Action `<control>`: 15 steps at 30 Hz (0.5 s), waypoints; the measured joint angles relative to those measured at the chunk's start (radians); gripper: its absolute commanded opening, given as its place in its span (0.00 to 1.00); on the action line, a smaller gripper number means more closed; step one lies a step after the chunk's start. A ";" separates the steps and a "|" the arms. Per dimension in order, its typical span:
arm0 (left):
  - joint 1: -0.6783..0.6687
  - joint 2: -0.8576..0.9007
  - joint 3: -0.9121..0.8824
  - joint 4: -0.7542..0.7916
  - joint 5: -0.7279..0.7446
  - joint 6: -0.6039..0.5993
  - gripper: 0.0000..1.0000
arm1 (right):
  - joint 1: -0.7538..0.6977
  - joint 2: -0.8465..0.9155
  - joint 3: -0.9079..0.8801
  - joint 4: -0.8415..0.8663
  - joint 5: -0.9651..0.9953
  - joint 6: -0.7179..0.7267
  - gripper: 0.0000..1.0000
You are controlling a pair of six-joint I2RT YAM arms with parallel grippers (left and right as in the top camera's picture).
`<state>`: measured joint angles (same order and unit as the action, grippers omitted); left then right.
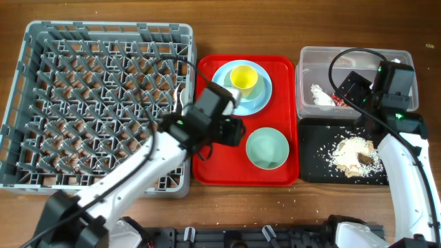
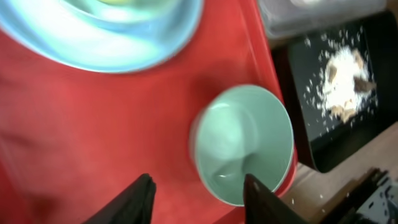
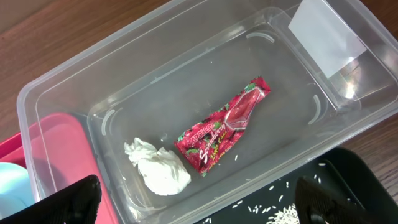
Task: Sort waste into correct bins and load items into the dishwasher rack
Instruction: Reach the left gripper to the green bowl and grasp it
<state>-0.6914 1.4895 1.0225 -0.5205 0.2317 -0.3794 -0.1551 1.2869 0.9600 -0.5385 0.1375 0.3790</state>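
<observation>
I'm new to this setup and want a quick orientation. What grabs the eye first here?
The big grey dishwasher rack fills the left. Beside it a bright red tray carries a blue plate with a yellow cup on it and a green bowl. At right, a clear tub holds a red wrapper and white napkin.

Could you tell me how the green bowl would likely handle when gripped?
The green bowl looks glossy, so it may slip. It seems rigid and empty, probably light. Upright on the red tray, it shouldn't roll.
</observation>
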 measured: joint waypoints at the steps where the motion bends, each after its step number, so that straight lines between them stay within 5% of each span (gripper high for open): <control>1: -0.039 0.020 0.000 0.014 0.000 0.000 0.43 | 0.000 0.000 0.000 0.000 0.000 0.000 1.00; 7: -0.220 0.058 0.000 0.083 -0.010 0.000 0.41 | 0.000 0.000 0.000 0.000 0.000 0.000 1.00; 15: -0.446 0.204 0.002 0.300 -0.196 0.000 0.43 | 0.000 0.000 0.000 0.000 0.000 0.000 1.00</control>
<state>-1.1370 1.6932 1.0245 -0.2203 0.0353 -0.3798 -0.1551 1.2869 0.9600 -0.5385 0.1375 0.3790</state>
